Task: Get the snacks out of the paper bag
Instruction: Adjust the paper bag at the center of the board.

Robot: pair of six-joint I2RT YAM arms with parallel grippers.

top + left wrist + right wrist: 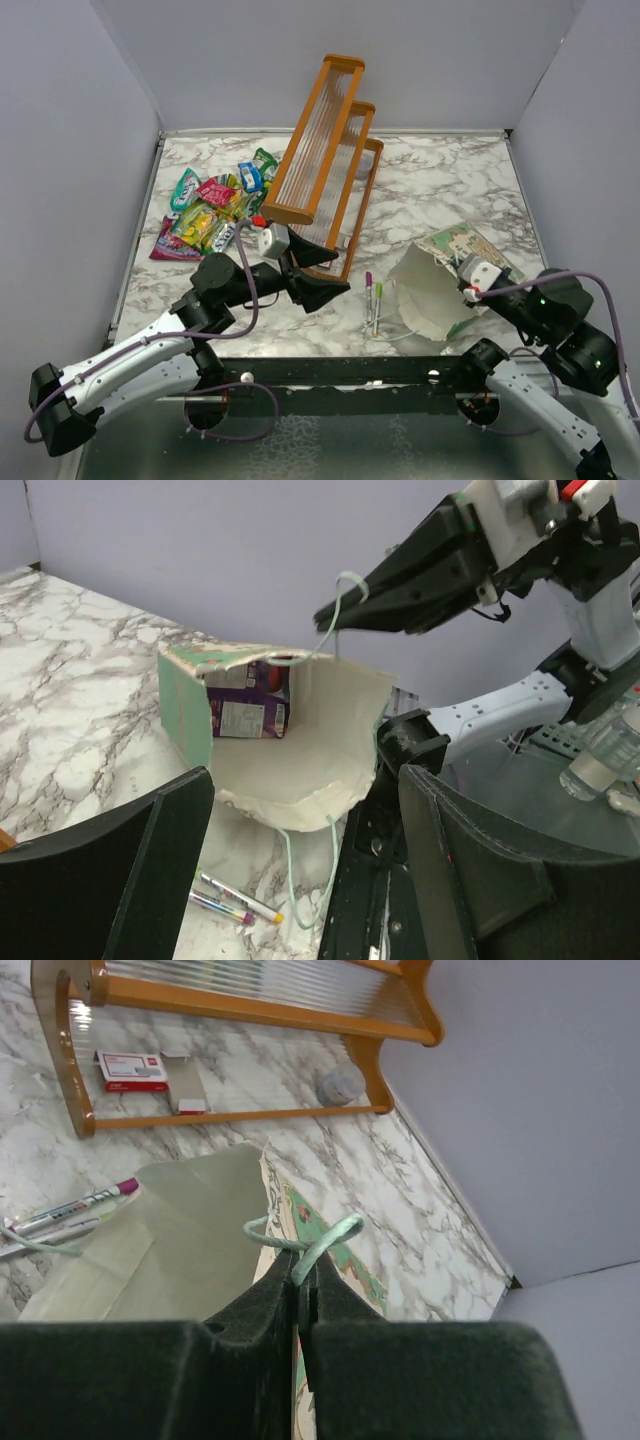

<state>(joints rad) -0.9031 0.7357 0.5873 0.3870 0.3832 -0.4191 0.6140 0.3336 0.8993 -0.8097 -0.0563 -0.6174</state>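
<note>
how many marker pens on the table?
2. A purple-capped pen and a green-capped pen lie side by side between the rack and the bag. Others could hide under it.

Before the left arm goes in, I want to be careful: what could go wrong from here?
The right claw holds the bag by its thin cord only; the cord may slip out, and the mouth would drop.
The purple packet lies deep at the back; the open left claw may push the bag instead of gripping.
The pens lie before the mouth and could be swept away.
</note>
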